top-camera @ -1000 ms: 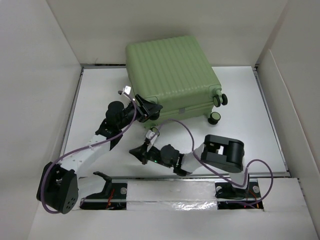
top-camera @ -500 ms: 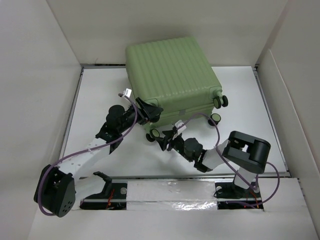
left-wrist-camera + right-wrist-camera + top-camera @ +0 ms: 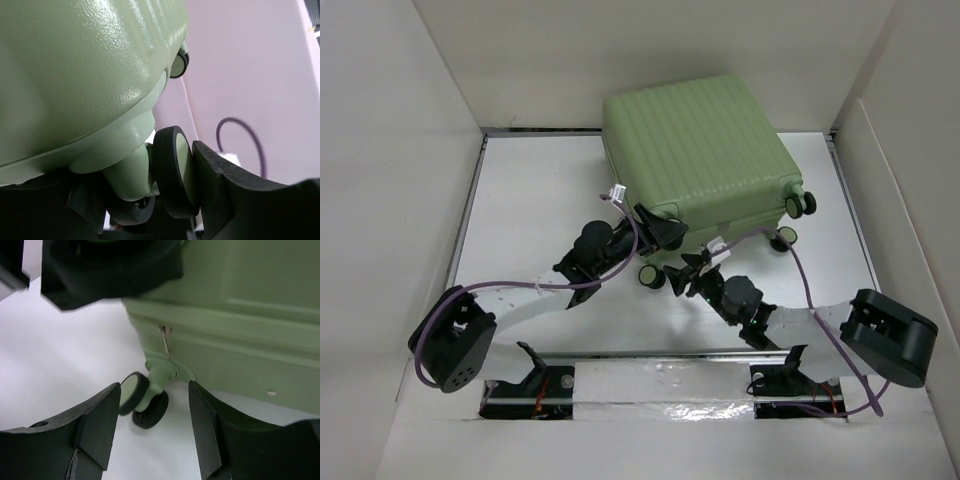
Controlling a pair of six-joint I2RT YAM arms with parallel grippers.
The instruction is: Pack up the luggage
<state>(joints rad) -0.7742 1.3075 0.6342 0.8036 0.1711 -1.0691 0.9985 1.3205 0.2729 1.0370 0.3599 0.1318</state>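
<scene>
The luggage [image 3: 695, 145] lies flat on the white table [image 3: 530, 200], towards its far right, broad ribbed face up and wheeled end turned towards the arms. The left gripper [image 3: 665, 232] sits at the near-left corner of that end, its jaws about half open on the upper caster [image 3: 172, 175]. In the left wrist view the wheel's flat face lies flush against one black finger [image 3: 235, 195], while the other finger is a dark shape in shadow under the shell, on the caster's far side. The right gripper [image 3: 695, 268] is just beside it and lower, with its jaws partly open. The lower caster [image 3: 142, 400] shows between its two fingers [image 3: 97, 425], a little beyond their tips, and no grip on it can be seen. The shell is pale green hard plastic with a fine pebbled grain, rounded at the corners and moulded in long parallel ribs. A zipper [image 3: 240, 337] of the same green runs along the seam between the two halves, a small pull hanging at the corner. Each caster is a stubby green stem carrying twin black wheels with pale green hubs. A purple cable [image 3: 240, 135] loops behind the left fingers.
</scene>
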